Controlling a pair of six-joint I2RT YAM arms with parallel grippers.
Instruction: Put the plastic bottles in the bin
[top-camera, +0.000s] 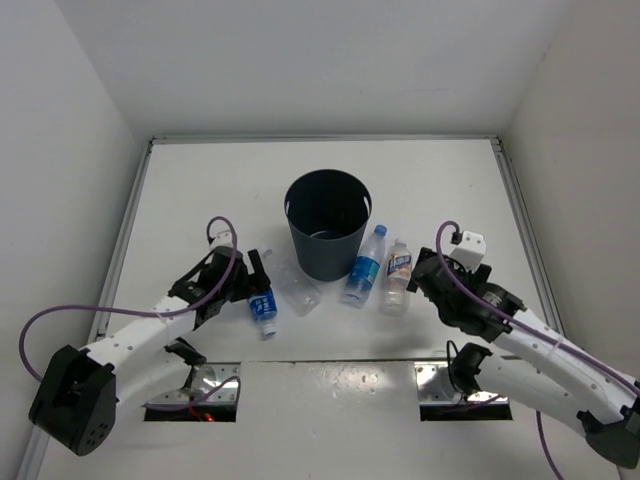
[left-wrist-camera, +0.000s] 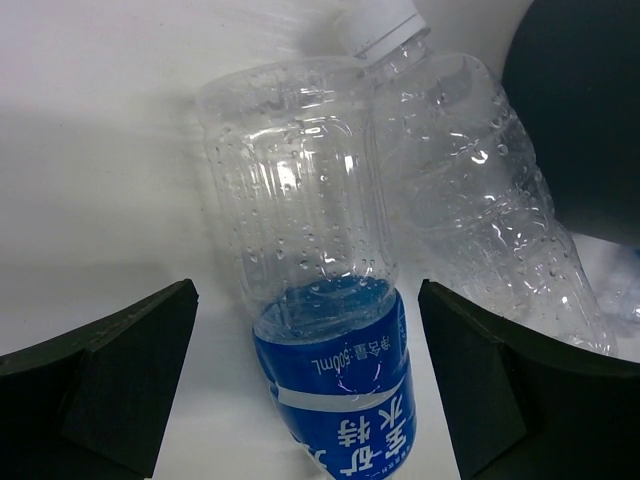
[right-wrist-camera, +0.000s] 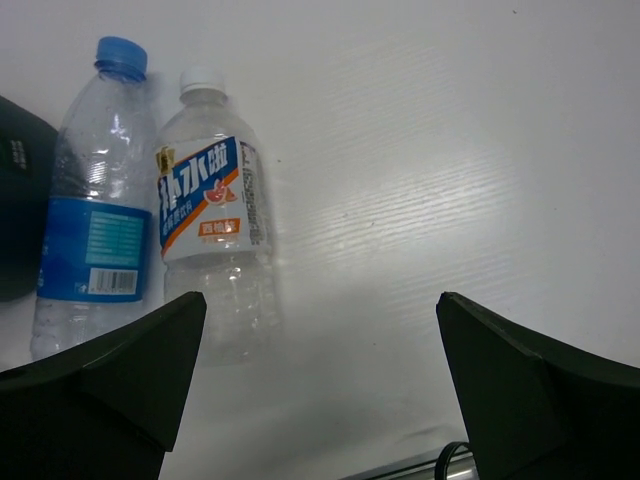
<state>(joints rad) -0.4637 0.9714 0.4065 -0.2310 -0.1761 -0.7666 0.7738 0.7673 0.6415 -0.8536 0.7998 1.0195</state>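
Well, the navy bin (top-camera: 326, 255) stands mid-desk, every bottle outside it toward the near edge. Left gripper (left-wrist-camera: 305, 385) gapes astride the blue-labelled bottle (left-wrist-camera: 300, 200), lined up to clamp; right gripper (right-wrist-camera: 320, 385), spread and empty, hangs beside the white-labelled bottle (right-wrist-camera: 210, 230).

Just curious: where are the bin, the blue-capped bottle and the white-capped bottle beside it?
bin (top-camera: 322, 258): top view, its outer wall.
blue-capped bottle (right-wrist-camera: 95, 238): right wrist view, its blue label.
white-capped bottle (right-wrist-camera: 205, 200): right wrist view, its label.

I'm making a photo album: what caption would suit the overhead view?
Two robot arms flank a dark bin, four plastic bottles lying on the white table by its base.
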